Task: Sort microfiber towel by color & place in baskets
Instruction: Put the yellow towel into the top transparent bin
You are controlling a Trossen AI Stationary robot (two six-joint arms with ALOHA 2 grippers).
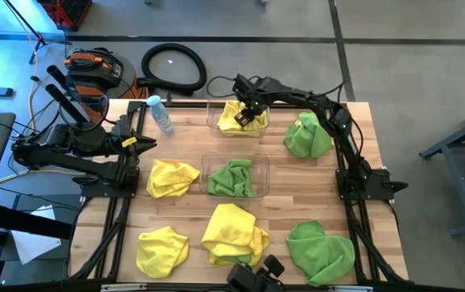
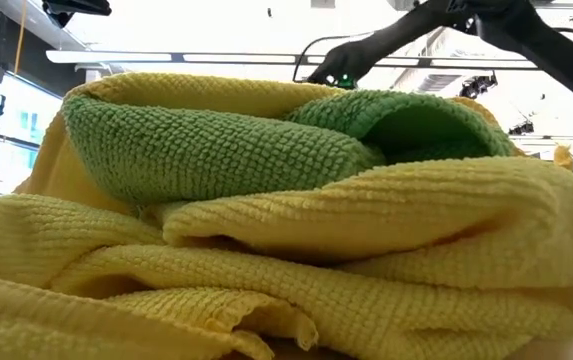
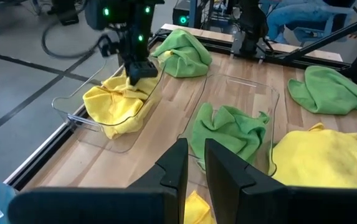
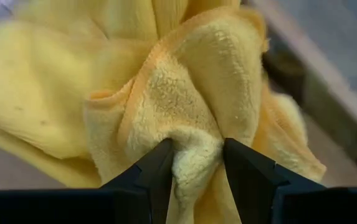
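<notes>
While the right claw [image 1: 251, 113] pinches a fuzzy yellow microfiber towel [image 1: 234, 118] directly over the clear plastic basket [image 1: 215, 122] at the tabletop's far edge, the left claw [image 1: 144, 143], fingers nearly together, idles near the left edge.

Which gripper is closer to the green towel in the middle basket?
Right. The left gripper waits beside the table's left edge, level with the green towel. The right gripper is over the far basket, pinching a yellow towel.
</notes>
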